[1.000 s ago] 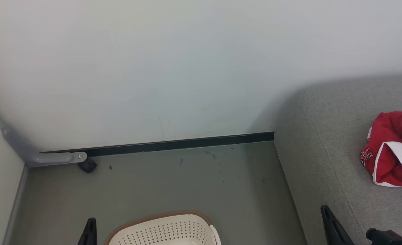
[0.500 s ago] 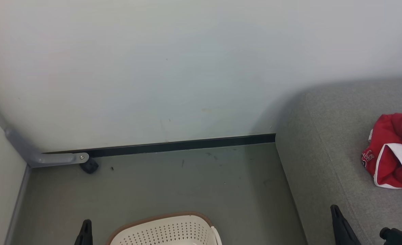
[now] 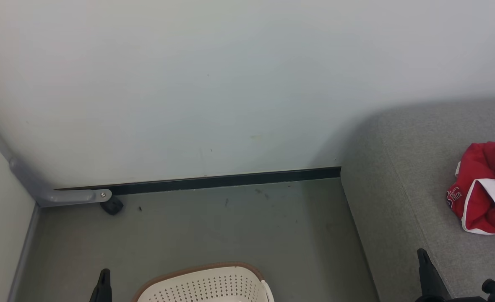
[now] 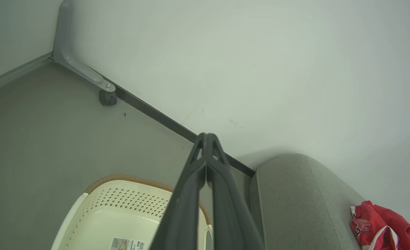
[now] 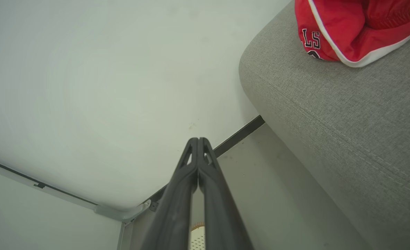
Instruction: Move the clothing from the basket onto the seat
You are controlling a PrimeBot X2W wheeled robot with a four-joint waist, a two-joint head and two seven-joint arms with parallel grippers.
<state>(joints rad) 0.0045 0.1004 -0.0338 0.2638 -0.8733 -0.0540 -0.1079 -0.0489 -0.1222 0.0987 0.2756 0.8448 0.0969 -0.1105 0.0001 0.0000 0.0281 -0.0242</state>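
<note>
The red clothing with white trim lies crumpled on the grey seat at the right edge of the head view; it also appears as the clothing and the clothing on the seat and the seat. The cream basket stands on the floor at the bottom centre; the part of its inside that shows, on the basket, holds only a paper label. My left gripper is shut and empty left of the basket's left rim in the head view. My right gripper is shut and empty, in front of the seat's left part.
A pale wall with a dark skirting strip closes off the floor behind the basket. A grey metal bracket and a small black foot sit in the left corner. Grey floor lies between basket and wall.
The head view has shifted slightly, so everything sits a little lower and more to the right. Both gripper tips stand farther apart in that view. The clothing and basket have not moved.
</note>
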